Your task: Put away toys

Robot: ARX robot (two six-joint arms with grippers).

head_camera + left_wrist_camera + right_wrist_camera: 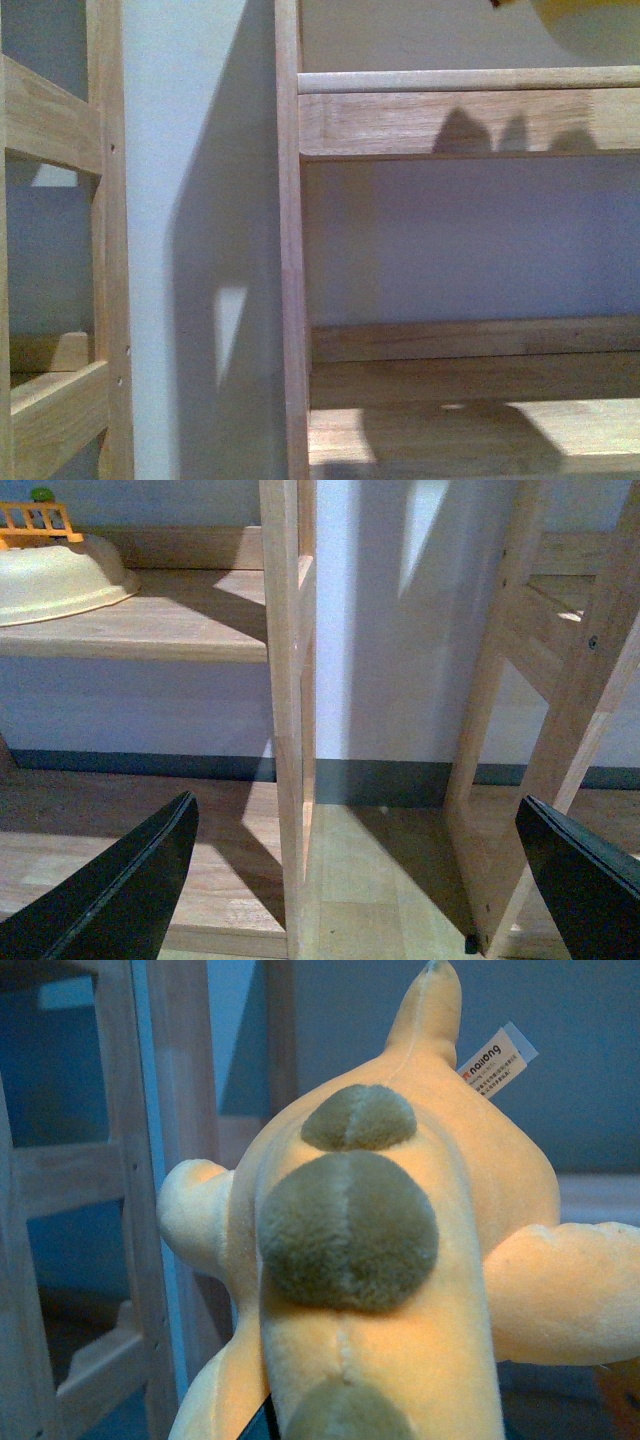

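Right now I am holding the plush toy [400,1260] up close under the right wrist camera, beside a wooden shelf unit [460,110]; its yellow edge is peeking in at the front view's top corner. I cannot tell how far the right jaws are closed, though they are seemingly pinching its body. The left gripper [350,880] is hanging wide open, empty. I am judging the toy light, soft, squashy: best gripped deep across the body.

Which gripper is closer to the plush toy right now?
Right. The plush toy fills the right wrist view, pressed up against that camera, so apparently held. The left gripper hangs open over floor between two wooden shelf units, no toy near.
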